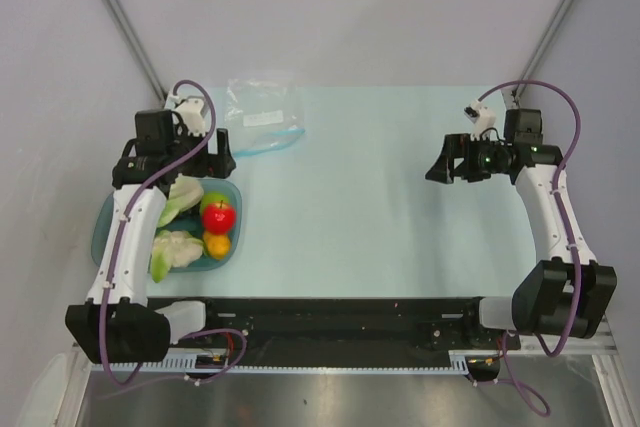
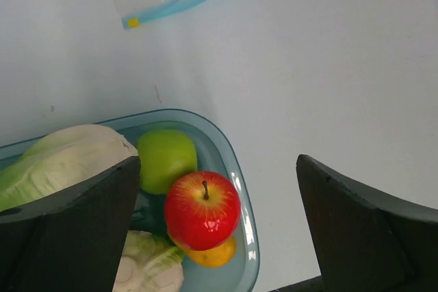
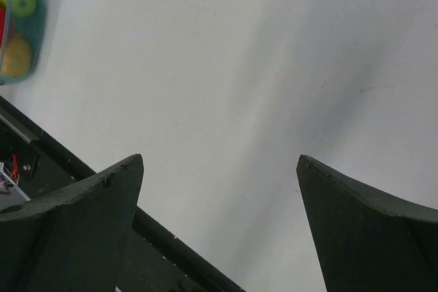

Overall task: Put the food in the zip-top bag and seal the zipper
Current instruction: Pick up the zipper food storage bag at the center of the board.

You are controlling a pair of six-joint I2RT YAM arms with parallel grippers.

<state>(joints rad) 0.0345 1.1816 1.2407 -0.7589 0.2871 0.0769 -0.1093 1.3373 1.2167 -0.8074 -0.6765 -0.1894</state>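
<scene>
The food lies in a teal bowl (image 1: 228, 250) at the left: a red apple (image 1: 220, 216) (image 2: 202, 209), a green fruit (image 2: 166, 158), an orange fruit (image 1: 217, 244) (image 2: 213, 254) and pale lettuce pieces (image 1: 176, 250) (image 2: 65, 159). The clear zip-top bag (image 1: 262, 107) lies flat beyond the bowl, its light-blue zipper (image 1: 277, 140) (image 2: 191, 3) along the near edge. My left gripper (image 1: 226, 151) (image 2: 219, 169) hangs open above the bowl's far rim, holding nothing. My right gripper (image 1: 440, 169) (image 3: 220, 162) is open over bare table at the right.
A pale blue mat (image 1: 380, 197) covers the table. The black base rail (image 1: 350, 322) (image 3: 171, 251) runs along the near edge. Grey walls and two slanted frame poles stand behind.
</scene>
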